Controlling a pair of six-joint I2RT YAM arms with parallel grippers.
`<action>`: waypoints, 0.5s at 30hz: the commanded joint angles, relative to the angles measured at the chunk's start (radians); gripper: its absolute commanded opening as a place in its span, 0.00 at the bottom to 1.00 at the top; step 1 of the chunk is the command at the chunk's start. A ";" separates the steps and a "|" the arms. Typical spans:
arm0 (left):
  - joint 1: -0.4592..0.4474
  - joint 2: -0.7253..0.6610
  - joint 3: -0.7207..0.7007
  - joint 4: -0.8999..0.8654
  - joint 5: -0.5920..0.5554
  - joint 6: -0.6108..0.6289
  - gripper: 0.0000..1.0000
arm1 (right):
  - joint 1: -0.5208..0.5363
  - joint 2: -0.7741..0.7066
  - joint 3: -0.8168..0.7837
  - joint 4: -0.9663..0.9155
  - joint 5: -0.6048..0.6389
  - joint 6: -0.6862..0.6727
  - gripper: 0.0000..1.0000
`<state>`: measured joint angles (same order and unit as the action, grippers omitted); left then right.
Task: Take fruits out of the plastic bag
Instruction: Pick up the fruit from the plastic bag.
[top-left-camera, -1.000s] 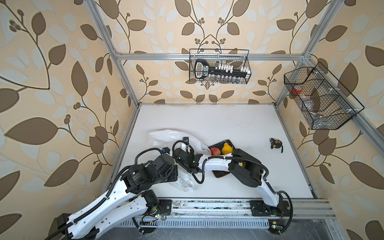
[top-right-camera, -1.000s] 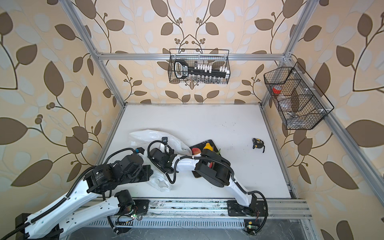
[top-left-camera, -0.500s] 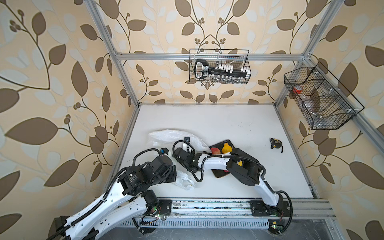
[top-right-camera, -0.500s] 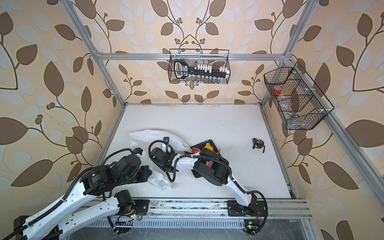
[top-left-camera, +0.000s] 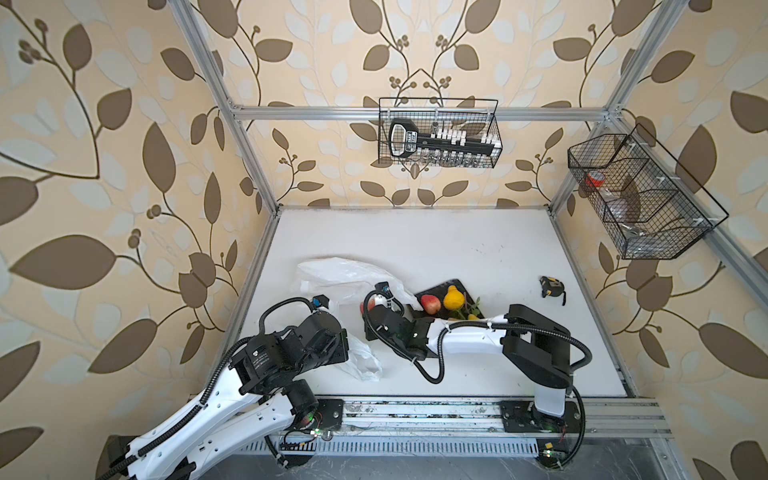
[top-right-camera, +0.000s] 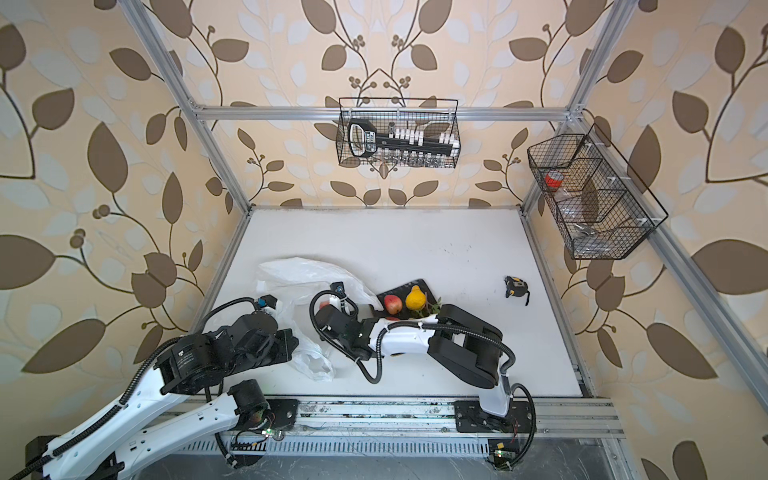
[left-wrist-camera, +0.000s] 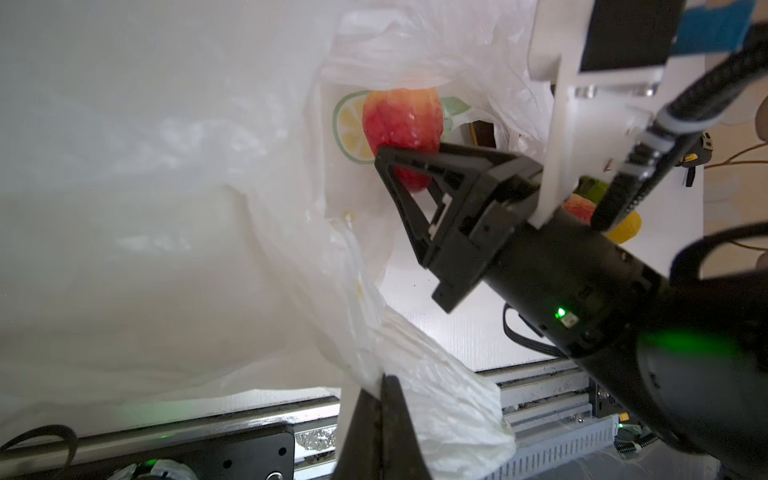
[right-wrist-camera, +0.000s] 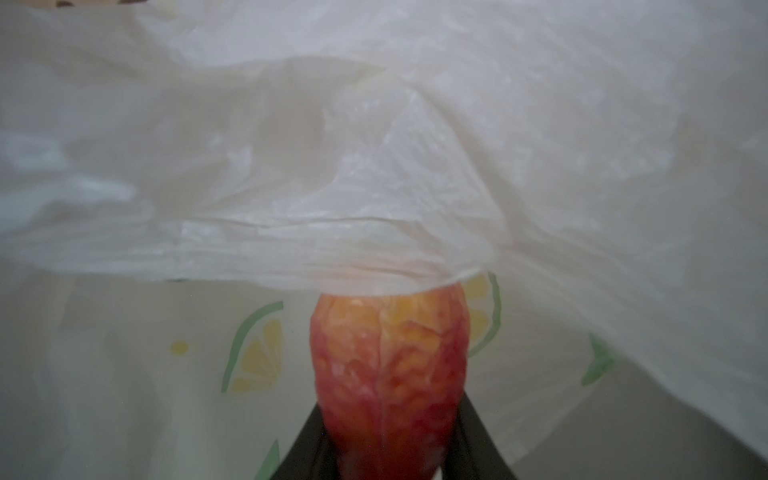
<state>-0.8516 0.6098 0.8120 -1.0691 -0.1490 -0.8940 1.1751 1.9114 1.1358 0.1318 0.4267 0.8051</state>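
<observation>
We're inside the plastic bag (right-wrist-camera: 374, 145) in the right wrist view, and the right gripper (right-wrist-camera: 388, 419) has its fingers clamped on a red-and-yellow fruit (right-wrist-camera: 388, 365), low in the middle of the frame, its top tucked under a fold of plastic. In the left wrist view, at the bottom edge, the left gripper (left-wrist-camera: 381, 380) has its fingers pressed together on a pinch of the bag. In a top view the bag lies left of centre on the white table (top-left-camera: 415, 241). Just to its right a black tray (top-left-camera: 438, 289) holds a red fruit (top-left-camera: 431, 304) and a lemon (top-left-camera: 453, 300). A tape measure (top-left-camera: 550, 286) sits well apart, toward the right.
</observation>
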 joint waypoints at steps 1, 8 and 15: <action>-0.004 0.002 -0.005 0.016 -0.040 -0.010 0.00 | 0.022 -0.065 -0.073 0.011 -0.085 -0.025 0.18; -0.004 0.013 0.002 0.036 -0.063 -0.019 0.00 | 0.080 -0.190 -0.188 -0.055 -0.123 -0.031 0.17; -0.005 0.007 -0.016 0.060 -0.099 -0.052 0.00 | 0.113 -0.349 -0.313 -0.155 -0.094 0.008 0.17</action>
<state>-0.8516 0.6201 0.8112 -1.0275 -0.1936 -0.9211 1.2827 1.6173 0.8627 0.0463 0.3176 0.7902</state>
